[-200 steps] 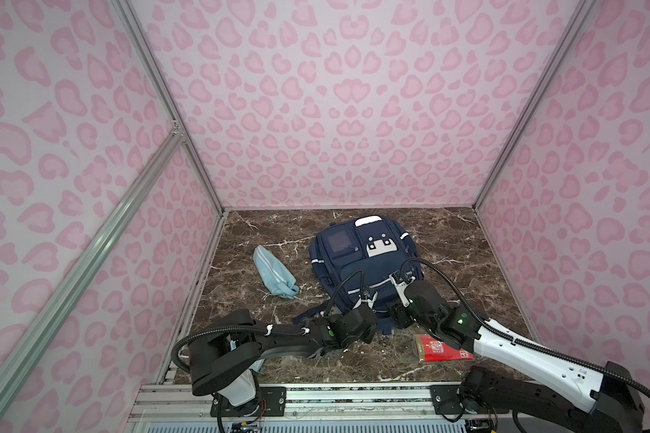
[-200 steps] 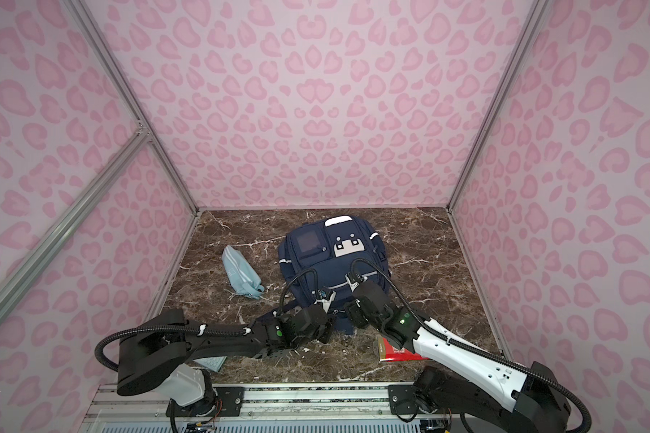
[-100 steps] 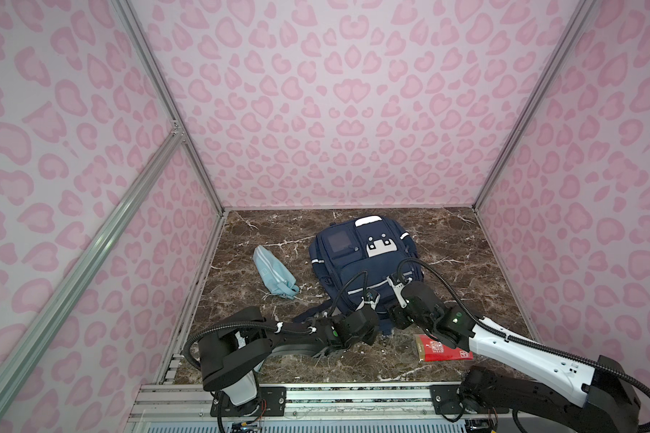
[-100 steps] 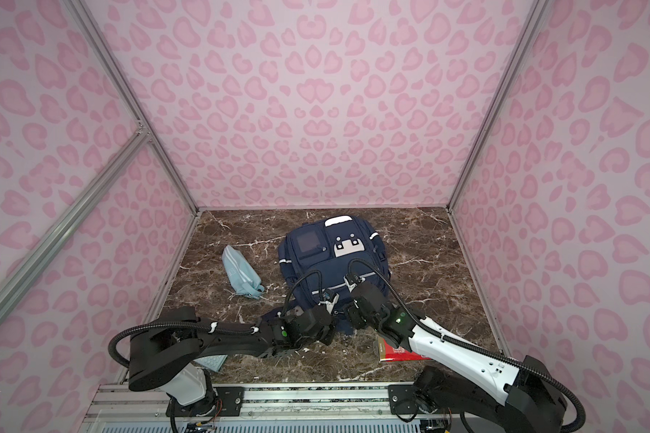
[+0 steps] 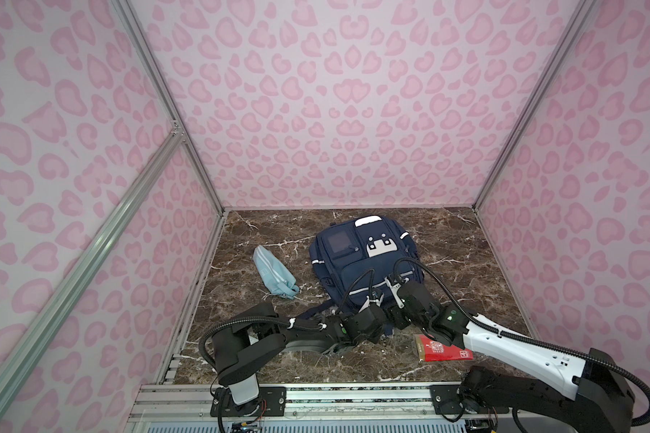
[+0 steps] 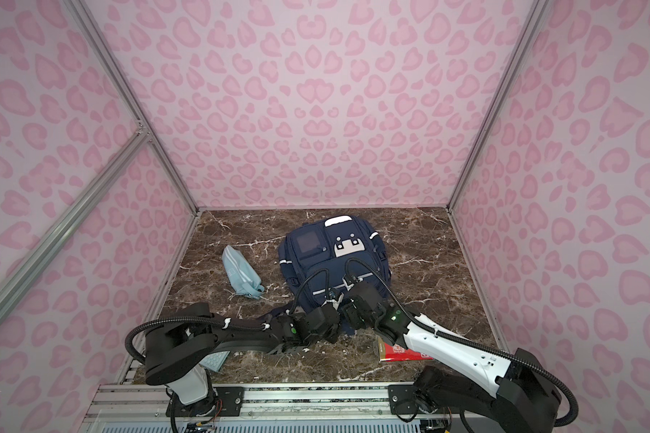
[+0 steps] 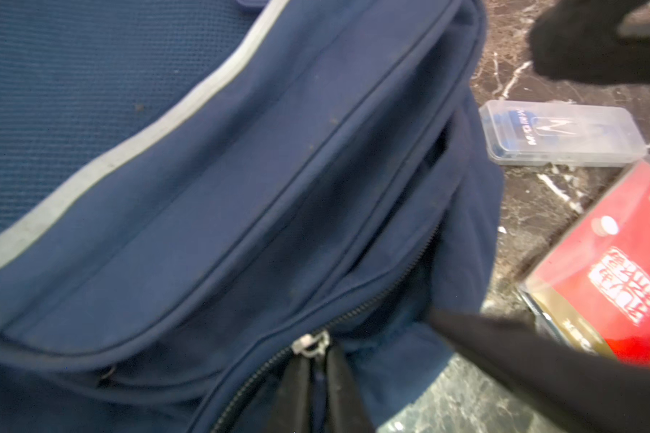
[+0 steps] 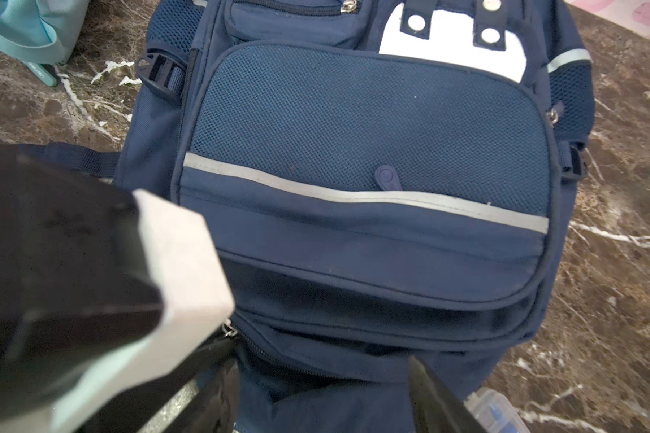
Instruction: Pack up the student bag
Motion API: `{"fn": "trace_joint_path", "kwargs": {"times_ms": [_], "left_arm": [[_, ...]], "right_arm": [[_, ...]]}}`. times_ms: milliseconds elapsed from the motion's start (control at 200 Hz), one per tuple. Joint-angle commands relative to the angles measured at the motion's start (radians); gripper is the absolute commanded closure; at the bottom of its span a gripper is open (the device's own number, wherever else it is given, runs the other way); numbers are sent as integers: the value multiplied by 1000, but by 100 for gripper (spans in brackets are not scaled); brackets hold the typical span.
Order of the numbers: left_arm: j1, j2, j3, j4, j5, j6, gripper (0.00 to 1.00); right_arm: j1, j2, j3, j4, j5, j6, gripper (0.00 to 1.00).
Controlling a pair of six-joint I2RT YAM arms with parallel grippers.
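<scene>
Both over the backpack's front end: left gripper [image 7: 312, 361] pinches the student bag's [image 5: 357, 262] zipper pull [image 7: 310, 343], right gripper [image 8: 321, 365] gapes wide.

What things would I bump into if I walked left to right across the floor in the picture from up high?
light-blue pouch → navy backpack → red packet
</scene>
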Motion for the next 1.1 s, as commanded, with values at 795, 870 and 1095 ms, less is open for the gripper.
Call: {"fn": "trace_joint_path", "kwargs": {"times_ms": [795, 870, 1095], "left_arm": [[167, -415, -107, -145, 279, -34, 96], [168, -412, -96, -158, 295, -33, 96], [196, -448, -124, -164, 329, -56, 96]], "right_arm": [[82, 77, -115, 500, -90, -287, 24], [100, 120, -100, 529, -61, -309, 26], [96, 213, -63, 515, -33, -340, 73]]}}
